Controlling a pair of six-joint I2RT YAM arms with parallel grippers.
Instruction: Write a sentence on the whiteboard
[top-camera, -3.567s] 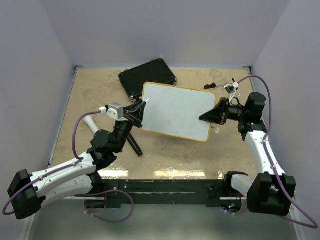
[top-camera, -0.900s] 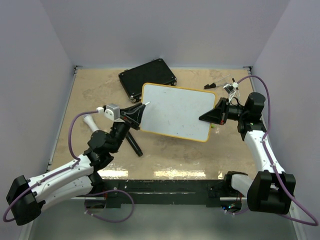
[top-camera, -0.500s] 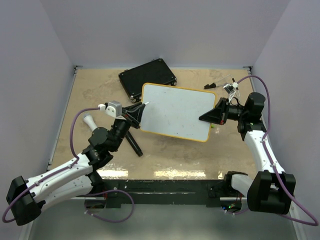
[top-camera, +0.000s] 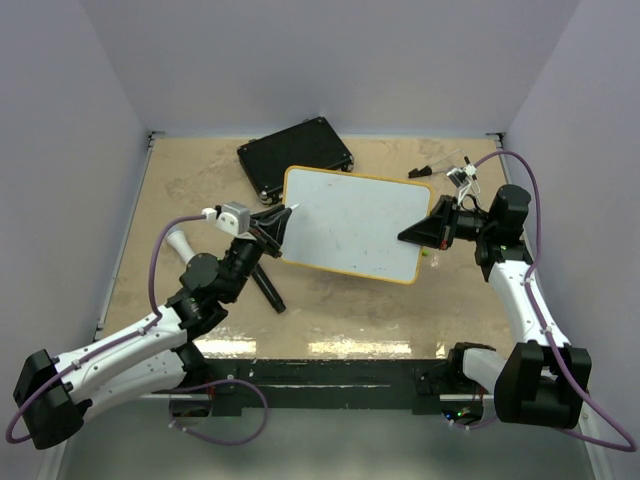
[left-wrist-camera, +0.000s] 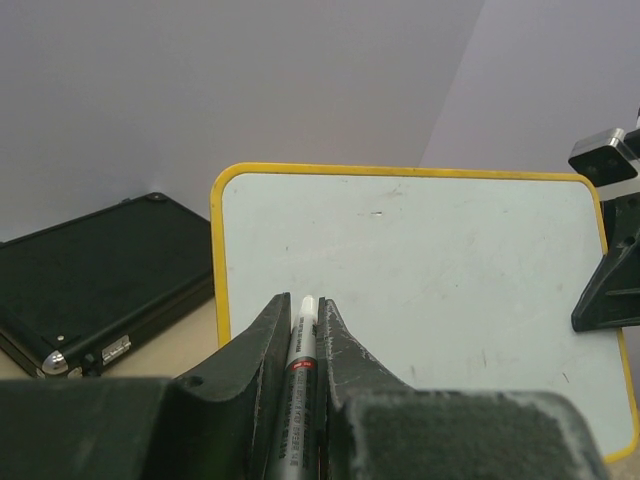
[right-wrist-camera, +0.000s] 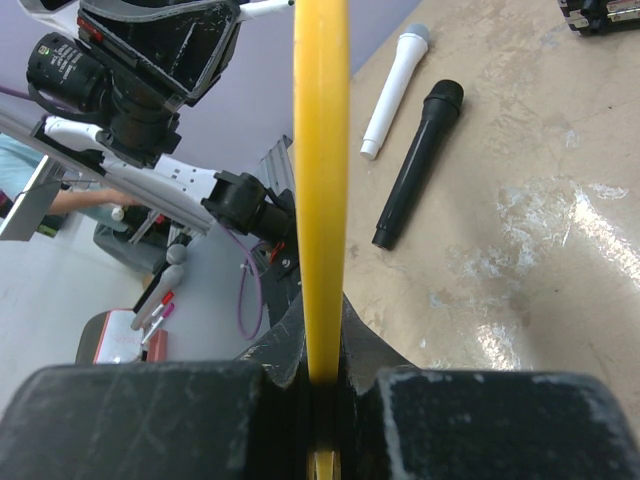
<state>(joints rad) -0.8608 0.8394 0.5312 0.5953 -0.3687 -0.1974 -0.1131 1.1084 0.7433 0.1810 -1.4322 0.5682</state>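
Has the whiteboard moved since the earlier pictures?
No. The whiteboard covers the same corner of the black case as before, and the right gripper holds its right edge at the same spot.

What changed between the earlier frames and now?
The left arm shifted a little: its wrist eased left, then returned, and the elbow drifted left. The left gripper stays shut on the marker, tip at the whiteboard's left edge. Nothing was taken or released. The right gripper still clamps the board's right edge; whiteboard and black case unmoved.
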